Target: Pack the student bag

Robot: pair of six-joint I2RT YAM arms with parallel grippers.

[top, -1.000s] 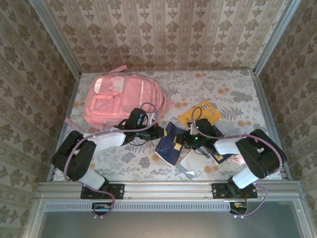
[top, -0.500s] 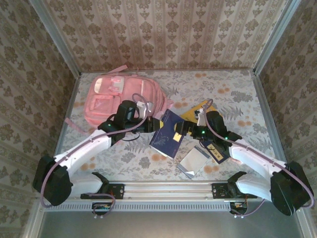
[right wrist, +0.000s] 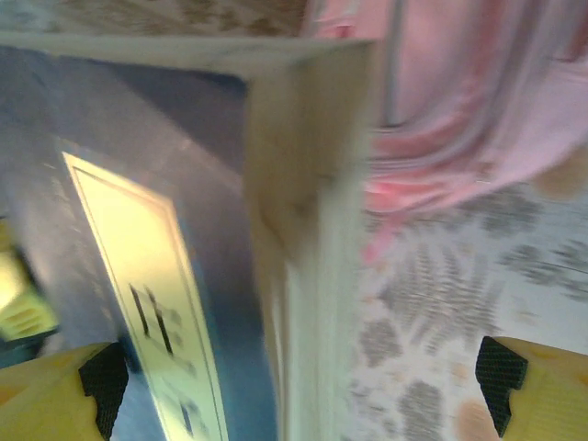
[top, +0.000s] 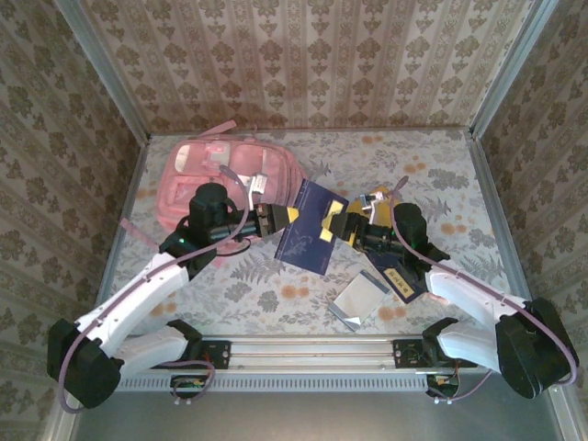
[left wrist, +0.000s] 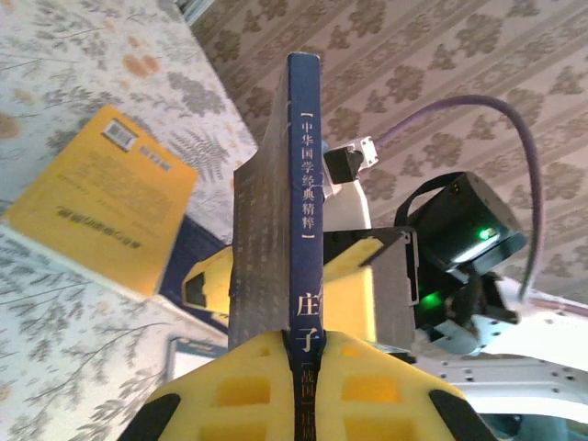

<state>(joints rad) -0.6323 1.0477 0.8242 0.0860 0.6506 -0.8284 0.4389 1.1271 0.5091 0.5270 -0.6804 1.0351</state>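
Navy-blue paper covered the paperback book [top: 308, 237] that was pinched in the left claw [top: 287, 219], the yellow fingers [left wrist: 248, 386] pressed together on the lower end of its spine. In the left wrist view the book [left wrist: 303, 184] was held upright, spine toward the camera. That hold was judged to suit sliding it edge-first into an opening rather than laying it flat.

The right claw [top: 331, 227] was spread wide at the book's opposite edge. In its own wrist view the two yellow fingertips [right wrist: 542, 386] were seen far apart at the bottom corners, with the cover [right wrist: 165, 239] between them and apparently not touched. The book's weight was therefore judged to be carried by the left claw alone.

The student bag [top: 230, 179] lay flat on the far left of the floral worktop [top: 441, 184], pockets upward, just behind the left claw, with that arm's wrist overlapping its near edge. Its pink fabric [right wrist: 478, 83] was seen close beyond the book from the right claw. Whether a compartment stood open could not be told.

A yellow book [left wrist: 101, 211] lay flat on the worktop near the right arm, and a grey, shiny flat item [top: 360, 299] lay nearer the bases, both judged to be waiting for packing.
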